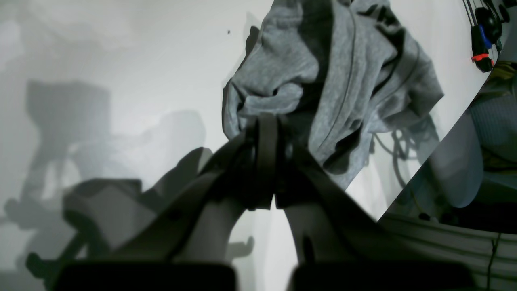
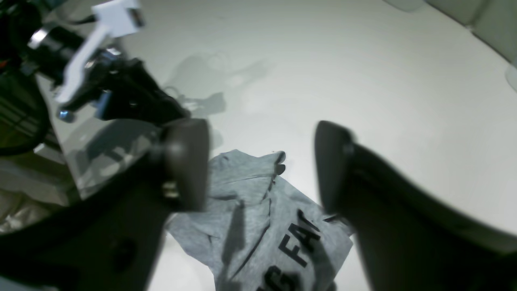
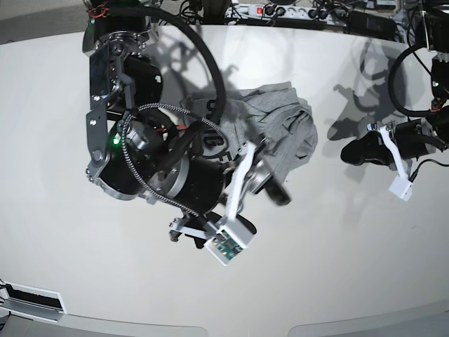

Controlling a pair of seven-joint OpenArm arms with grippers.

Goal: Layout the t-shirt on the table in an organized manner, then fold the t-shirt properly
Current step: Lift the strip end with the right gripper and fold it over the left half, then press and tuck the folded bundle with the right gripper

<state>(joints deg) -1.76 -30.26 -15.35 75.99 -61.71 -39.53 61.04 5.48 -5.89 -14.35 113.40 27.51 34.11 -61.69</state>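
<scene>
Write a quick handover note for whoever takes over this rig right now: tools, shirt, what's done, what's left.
Left tool: shut, empty, off to the side of the t-shirt.
Right tool: open, empty, poised over the t-shirt.
T-shirt: crumpled heap on the table, black lettering partly showing.
Done: nothing laid out so far.
Left: spread it flat, then fold it.

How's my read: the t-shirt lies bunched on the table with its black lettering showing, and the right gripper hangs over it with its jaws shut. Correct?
Not quite. The right gripper has its jaws open, standing wide apart, as the right wrist view shows. The rest holds: the t-shirt lies bunched on the table with black lettering showing, and that gripper hangs over it.
</scene>
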